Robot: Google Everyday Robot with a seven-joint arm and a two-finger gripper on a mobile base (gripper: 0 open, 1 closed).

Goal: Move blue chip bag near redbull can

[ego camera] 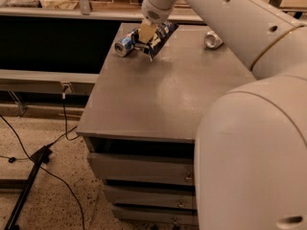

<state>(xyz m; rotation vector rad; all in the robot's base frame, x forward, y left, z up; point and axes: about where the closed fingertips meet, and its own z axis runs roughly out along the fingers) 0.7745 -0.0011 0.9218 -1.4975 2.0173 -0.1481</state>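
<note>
The blue chip bag (160, 38) is dark navy with pale edges, held tilted just above the far left part of the grey cabinet top (163, 95). My gripper (145, 38) is shut on the bag, coming down from the white arm at the top. The redbull can (124, 45) lies on its side at the far left edge of the top, right beside the bag and gripper, its blue and silver end facing me.
A plain silver can (211, 39) lies on its side at the far right of the top. My white arm (254, 128) fills the right side of the view. Drawers (144, 169) sit below the top. Black cables (53, 143) and a stand run over the floor at left.
</note>
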